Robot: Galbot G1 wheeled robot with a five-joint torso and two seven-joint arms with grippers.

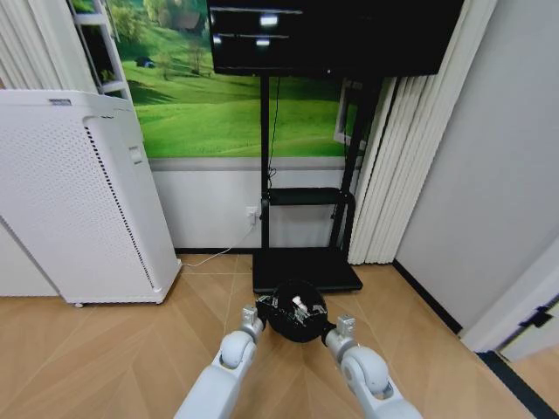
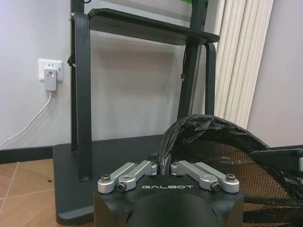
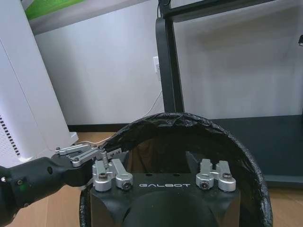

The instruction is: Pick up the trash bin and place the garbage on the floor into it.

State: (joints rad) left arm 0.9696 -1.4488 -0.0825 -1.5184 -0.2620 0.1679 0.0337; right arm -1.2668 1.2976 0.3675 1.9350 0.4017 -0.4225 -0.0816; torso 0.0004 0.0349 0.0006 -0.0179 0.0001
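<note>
The trash bin (image 1: 295, 316), black, round and lined with a black bag, hangs low over the floor (image 1: 105, 349) between my two arms. My left gripper (image 2: 163, 163) is shut on the bin's bagged rim (image 2: 208, 125); from the head camera it sits at the bin's left side (image 1: 260, 307). My right gripper (image 1: 332, 330) is at the bin's right side with its jaws spread wide apart, the bin's mouth (image 3: 180, 118) arching in front of it. A small pale piece of garbage (image 1: 300, 305) shows inside the bin.
A tall white perforated appliance (image 1: 79, 201) stands at the left. A black screen stand with a flat base (image 1: 306, 271) is just beyond the bin, with pale curtains (image 1: 393, 175) to its right. A wall outlet (image 2: 49, 75) with a cable is behind.
</note>
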